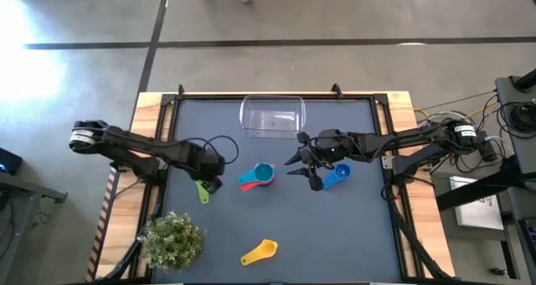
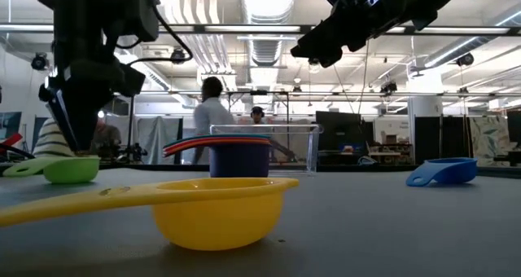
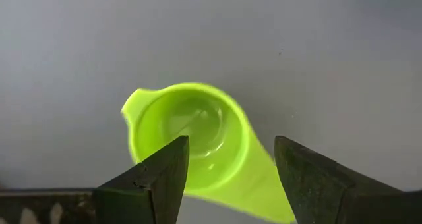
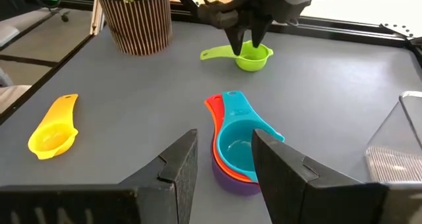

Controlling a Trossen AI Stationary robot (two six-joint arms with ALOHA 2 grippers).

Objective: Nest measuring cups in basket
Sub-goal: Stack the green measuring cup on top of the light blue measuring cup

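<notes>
The green cup (image 1: pixel 203 190) (image 3: pixel 191 135) rests upright on the table's left side. My left gripper (image 3: pixel 231 178) (image 2: pixel 69 138) is open and points down over it, one finger on each side of where the handle (image 3: pixel 264 191) meets the bowl. A nested stack (image 1: pixel 258 176) (image 4: pixel 237 148) of teal, red, orange and purple cups stands mid-table. My right gripper (image 1: pixel 306 163) (image 4: pixel 224 165) is open and raised, between the stack and the blue cup (image 1: pixel 339 173) (image 2: pixel 444 172). The yellow cup (image 1: pixel 260 251) (image 2: pixel 216 208) lies near the front edge. The clear basket (image 1: pixel 272 116) stands at the far edge. My left gripper stands from above, pointing down, with its fingers (image 3: pixel 161 178) astride the green cup where bowl and handle meet. I cannot tell whether they touch it. The cup sits upright on the table.
A potted plant (image 1: pixel 172 239) (image 4: pixel 135 20) stands at the near left corner. People stand in the room behind the table in the low view. Open table surface lies between the stack and the basket and at the near right.
</notes>
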